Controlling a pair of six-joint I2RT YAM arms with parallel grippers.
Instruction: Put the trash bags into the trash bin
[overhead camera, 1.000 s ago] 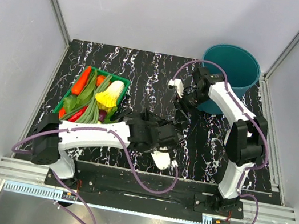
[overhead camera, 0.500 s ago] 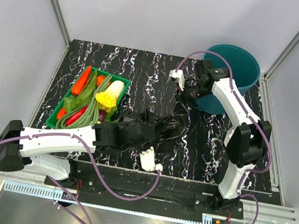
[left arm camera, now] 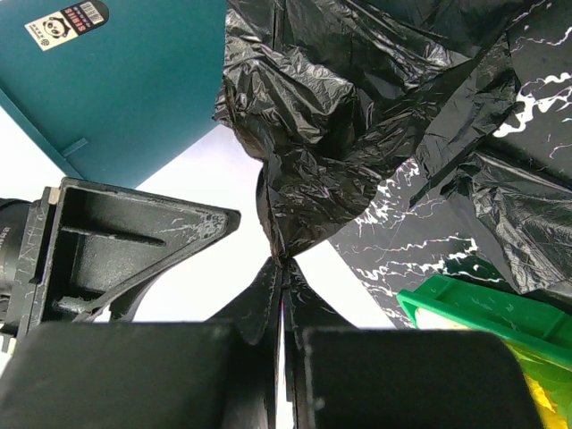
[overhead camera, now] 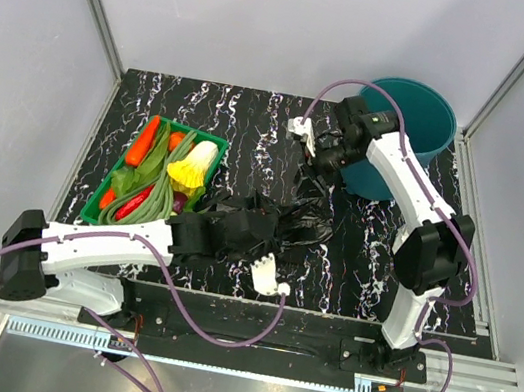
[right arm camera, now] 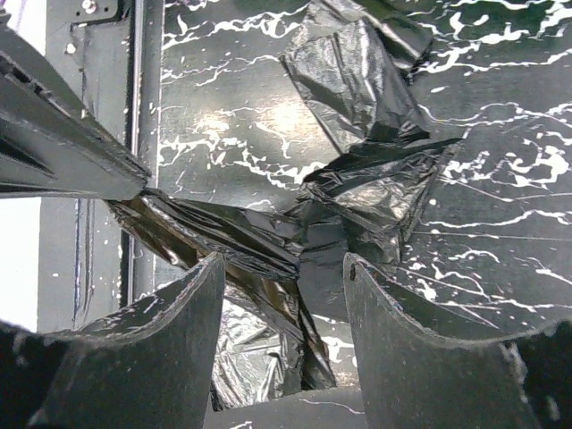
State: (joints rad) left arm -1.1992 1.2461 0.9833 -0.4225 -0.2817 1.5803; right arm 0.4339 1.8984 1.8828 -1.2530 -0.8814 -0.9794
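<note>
A green vegetable tray [overhead camera: 209, 138] sits to the left of the left fingers [overhead camera: 271, 230], holding a carrot [overhead camera: 142, 147], leafy greens and a yellow-and-white cabbage [overhead camera: 193, 166]. In the left wrist view its corner [left arm camera: 465, 308] shows just to the right of the fingertips.

The left fingers [left arm camera: 281, 299] are pressed together, pinching a thin twist of the black trash bag [left arm camera: 340, 116]. From that pinch the film fans out away from the fingers – crinkled, glossy, part lifted and part lying on the black marbled counter [overhead camera: 254, 124].

In the overhead view the trash bag [overhead camera: 299, 225] spreads just right of the left fingers and reaches up toward the right fingers [overhead camera: 321, 161], which hang above it. The right fingers [right arm camera: 281, 304] are spread. A bunched fold of the trash bag [right arm camera: 357, 197] runs through the gap between them, though whether they press on it cannot be told.

The teal trash bin [overhead camera: 412, 121] stands upright just beyond and to the right of the right fingers – nothing of the bag is over its rim. From the left wrist its wall [left arm camera: 125, 89] rises behind the bag, with a small sticker [left arm camera: 67, 18] on it.
</note>
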